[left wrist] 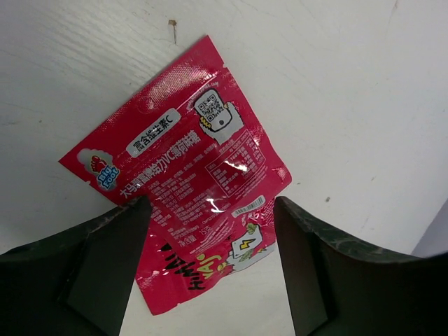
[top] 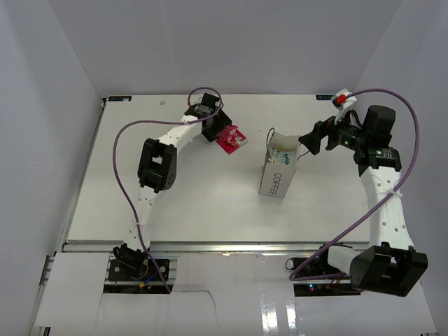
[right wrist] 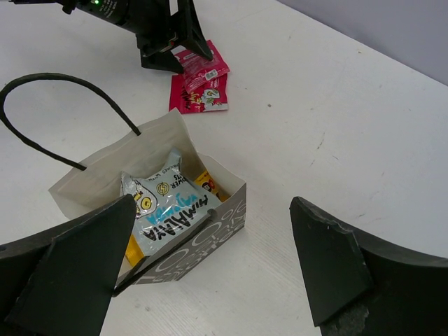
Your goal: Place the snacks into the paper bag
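On the white tabletop (top: 175, 203), in the top external view, the paper bag (top: 274, 178) stands right of centre with its mouth open and "COFFEE" printed on its near side. The left arm (top: 168, 143) reaches to the far middle of the tabletop, with the left jaws over two red-pink packets (top: 232, 138) that lie to the left of the paper bag and apart from it. The right arm (top: 381, 189) bends in from the right. The right jaws point at the bag from just beside its right side.

In the left wrist view, the left jaws are spread wide and hold nothing. The fingers (left wrist: 105, 266) frame both packets. The upper red-pink packet (left wrist: 182, 154) lies flat and overlaps the lower red-pink packet (left wrist: 203, 269), which carries yellow lettering. Contact between fingers and packets cannot be confirmed.

In the right wrist view, the right jaws are also wide and empty, with one finger (right wrist: 70, 273) at each lower corner. The paper bag (right wrist: 203, 238) sits below them. Inside it a silver-blue packet (right wrist: 171, 210) lies on top of a yellow packet (right wrist: 134, 248), with a second yellow packet (right wrist: 207, 183) behind. One dark handle (right wrist: 63, 82) arches over the tabletop. The two red-pink packets (right wrist: 201, 80) are visible beyond the bag, outside it.
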